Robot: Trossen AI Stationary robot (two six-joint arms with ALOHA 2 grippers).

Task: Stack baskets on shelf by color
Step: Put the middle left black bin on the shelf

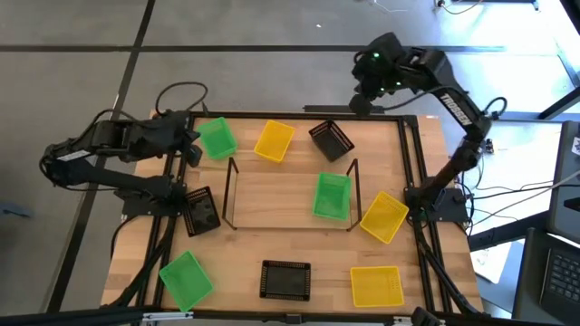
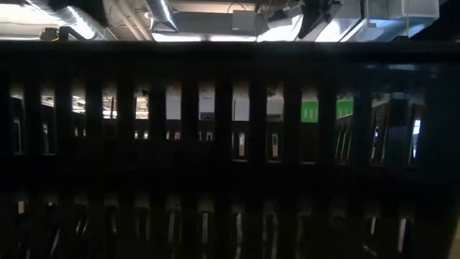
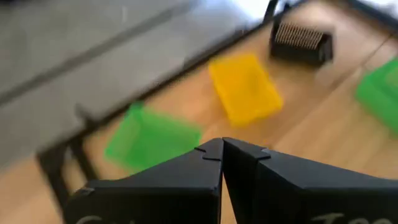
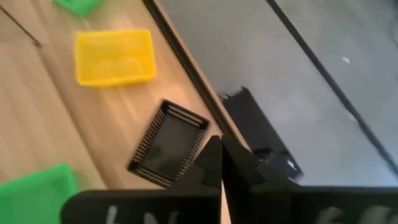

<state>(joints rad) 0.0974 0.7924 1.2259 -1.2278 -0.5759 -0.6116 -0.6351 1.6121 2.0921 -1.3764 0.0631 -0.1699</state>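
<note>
The shelf (image 1: 272, 197) stands mid-table with one green basket (image 1: 332, 196) on its right part. Along the far edge lie a green basket (image 1: 217, 138), a yellow basket (image 1: 274, 141) and a black basket (image 1: 331, 140). My left gripper (image 3: 222, 146) is shut and empty, raised by the far-left corner (image 1: 192, 149) just left of that green basket (image 3: 149, 137). My right gripper (image 4: 221, 144) is shut and empty, high over the table's far edge (image 1: 364, 98) beyond the black basket (image 4: 168, 144).
More baskets lie loose on the table: black at the left (image 1: 201, 212), green near left (image 1: 186, 280), black near middle (image 1: 285, 280), yellow near right (image 1: 376, 286), yellow beside the shelf's right end (image 1: 384, 216). A dark perforated wall (image 2: 230, 144) fills the low view.
</note>
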